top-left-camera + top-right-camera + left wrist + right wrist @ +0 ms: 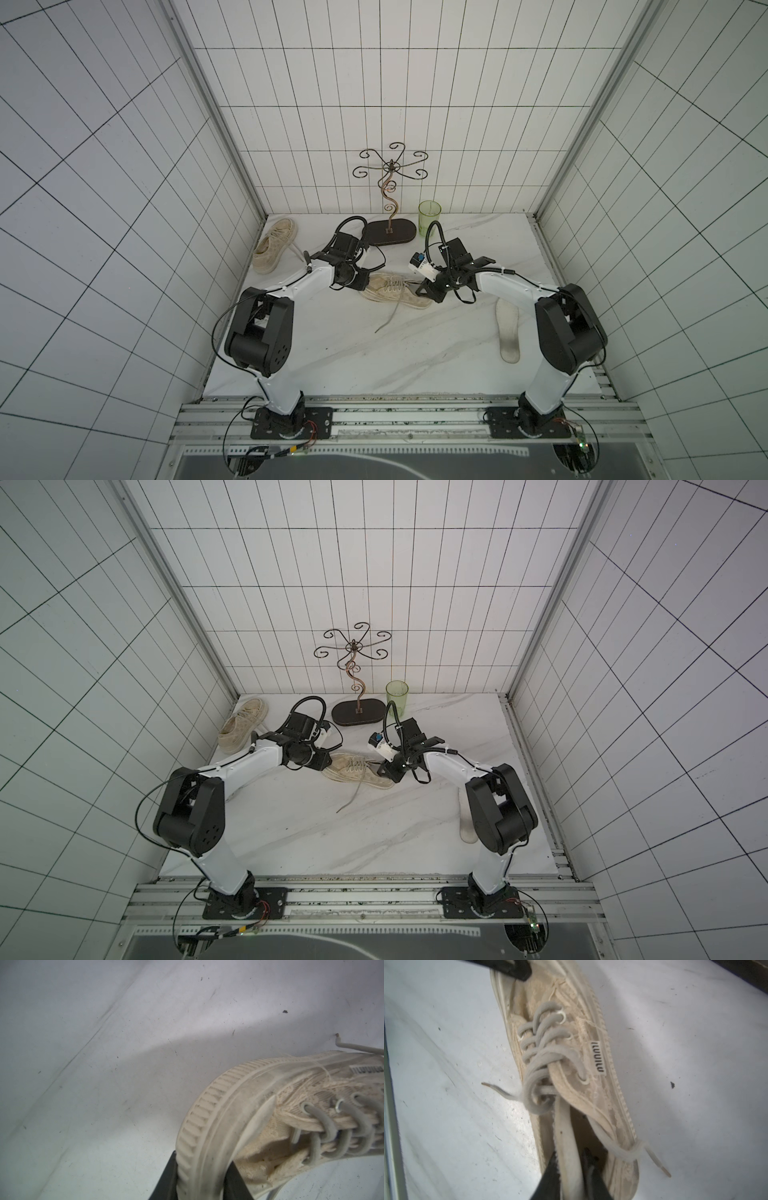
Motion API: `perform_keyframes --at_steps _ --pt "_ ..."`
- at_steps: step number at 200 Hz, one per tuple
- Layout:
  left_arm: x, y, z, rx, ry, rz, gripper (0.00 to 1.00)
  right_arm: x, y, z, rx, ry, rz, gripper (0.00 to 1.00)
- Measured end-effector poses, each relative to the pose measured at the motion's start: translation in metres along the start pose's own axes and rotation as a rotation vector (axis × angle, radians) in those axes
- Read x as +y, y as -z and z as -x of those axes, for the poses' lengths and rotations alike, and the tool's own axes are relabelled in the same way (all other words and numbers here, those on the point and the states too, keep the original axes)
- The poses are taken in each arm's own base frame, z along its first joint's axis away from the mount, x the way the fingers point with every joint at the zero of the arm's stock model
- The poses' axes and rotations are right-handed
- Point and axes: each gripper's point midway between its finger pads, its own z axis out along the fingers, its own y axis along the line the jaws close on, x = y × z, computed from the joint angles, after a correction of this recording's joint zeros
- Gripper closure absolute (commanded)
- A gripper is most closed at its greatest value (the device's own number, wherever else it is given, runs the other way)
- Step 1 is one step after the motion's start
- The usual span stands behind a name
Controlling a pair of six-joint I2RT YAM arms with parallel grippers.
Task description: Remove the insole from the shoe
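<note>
Scuffed marble table (374, 365), tiled walls (332, 104); left gripper (200, 1176) clamps shoe (218, 1115) toe, right gripper (569, 1174) pinches insole (566, 1136).

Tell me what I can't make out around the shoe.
Shoe interior: right wrist view, dark, blocked by the cream strip.
Strip, tongue or insole: unclear; frame edge cuts it at the right gripper.
Loose insole: right arm hides part in a top view.

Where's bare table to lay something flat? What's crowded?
Free: white marble tabletop front-centre, from the arm bases up to the beige lace-up shoe; back-right corner past the green plastic cup. Crowded: back-left beige shoe and curled-wire stand; centre, left gripper and right gripper clamping the shoe; white loose insole by the right arm.
</note>
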Motion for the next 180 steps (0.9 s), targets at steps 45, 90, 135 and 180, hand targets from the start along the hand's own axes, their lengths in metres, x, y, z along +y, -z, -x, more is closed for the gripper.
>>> perform_keyframes --at_steps 45,90,135,180 --pt "-0.001 0.001 0.002 -0.005 -0.001 -0.003 1.00 0.002 0.014 0.008 -0.019 -0.043 -0.028 1.00" --pt "-0.028 0.013 0.043 -0.133 -0.033 -0.138 1.00 -0.006 0.092 0.036 -0.180 -0.173 -0.105 1.00" --pt "0.010 0.010 0.050 -0.144 0.014 -0.029 1.00 -0.003 0.159 0.011 -0.306 -0.360 -0.098 1.00" --pt "0.074 -0.007 0.016 -0.022 0.142 0.119 1.00 0.023 0.194 0.009 -0.412 -0.444 -0.041 1.00"
